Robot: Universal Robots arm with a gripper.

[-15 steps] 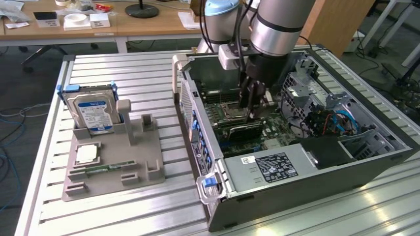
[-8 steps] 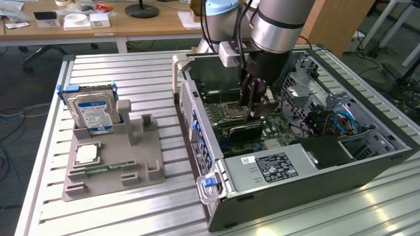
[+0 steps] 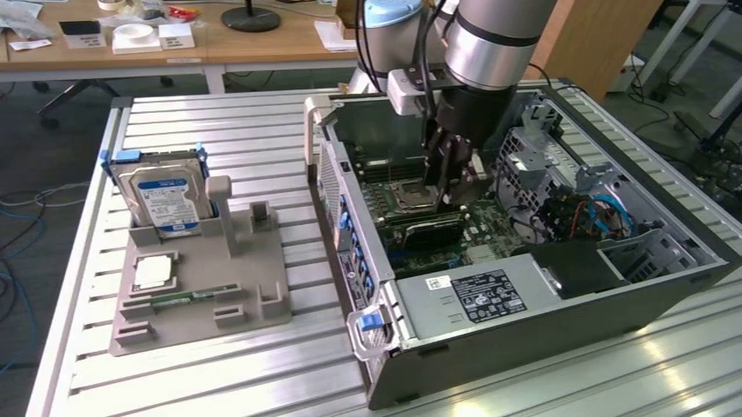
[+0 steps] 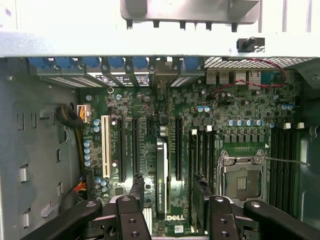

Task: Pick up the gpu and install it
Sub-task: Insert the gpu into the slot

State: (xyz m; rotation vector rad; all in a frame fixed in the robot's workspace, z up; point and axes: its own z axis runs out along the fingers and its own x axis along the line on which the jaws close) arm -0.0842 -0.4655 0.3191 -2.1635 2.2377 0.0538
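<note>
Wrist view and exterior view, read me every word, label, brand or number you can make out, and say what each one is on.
"DELL" in white: on the green motherboard in the wrist view.
White sticker on the upright green card in a slot: too small to read.
Blue-and-white label on the silver hard drive: too blurred.
Black label and white barcode sticker on the grey metal power supply in the computer case: unreadable.

The gpu point(image 4: 160, 175), a slim green card seen edge-on, stands upright in a motherboard point(image 4: 150, 125) slot.
</note>
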